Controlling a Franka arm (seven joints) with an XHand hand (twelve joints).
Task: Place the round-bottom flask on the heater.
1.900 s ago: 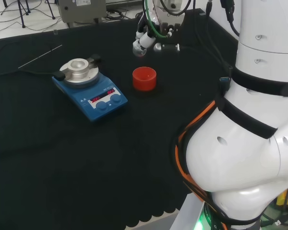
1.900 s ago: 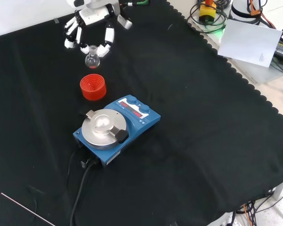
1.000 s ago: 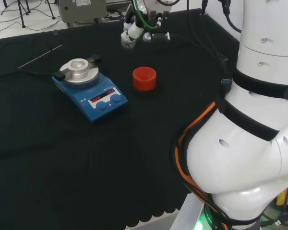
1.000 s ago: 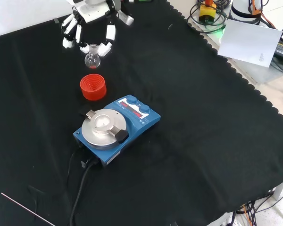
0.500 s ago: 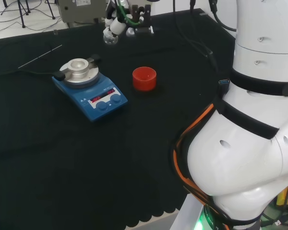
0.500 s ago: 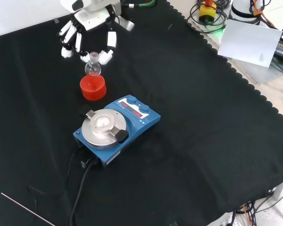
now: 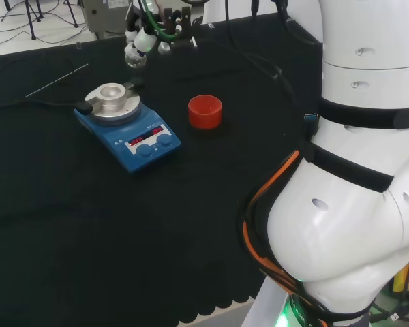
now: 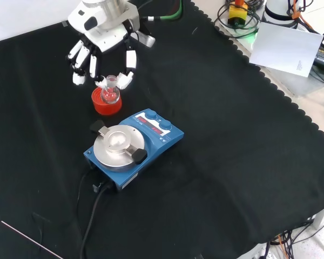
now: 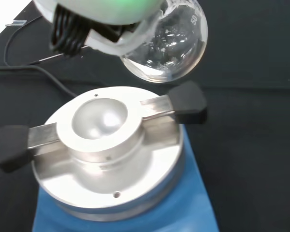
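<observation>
The hand (image 8: 103, 29) hangs above the black cloth (image 8: 232, 135) with its fingers (image 8: 130, 58) curled down around the neck of the round-bottom flask (image 8: 110, 91), pinching it, so the flask is airborne and carried, clear of the bench. In the front view the flask shows right in front of the red ribbed stand (image 8: 105, 103), its bulb overlapping the stand's rim, and the heater (image 8: 132, 145) lies at about five o'clock from it, near but apart. In the head view the hand (image 7: 144, 35) and flask (image 7: 134, 58) sit at roughly one o'clock from the heater's metal top (image 7: 112, 99), while the red stand (image 7: 205, 112) stands alone at three o'clock from the heater.

From the wrist, the flask's clear bulb (image 9: 171, 46) floats above the far edge of the heater's silver bowl-shaped block (image 9: 101, 145), not touching it; the hollow in the block is bare. Two black-tipped handles (image 9: 186, 101) stick out from either side of the block. On the glass there is a small printed number, partly readable as a volume mark, too faint to be sure of. The heater's blue front carries a red lit display and two blue knobs (image 8: 156, 121), the digits too small to make out. A black cable (image 8: 92, 213) runs off from the heater at seven o'clock in the front view.
</observation>
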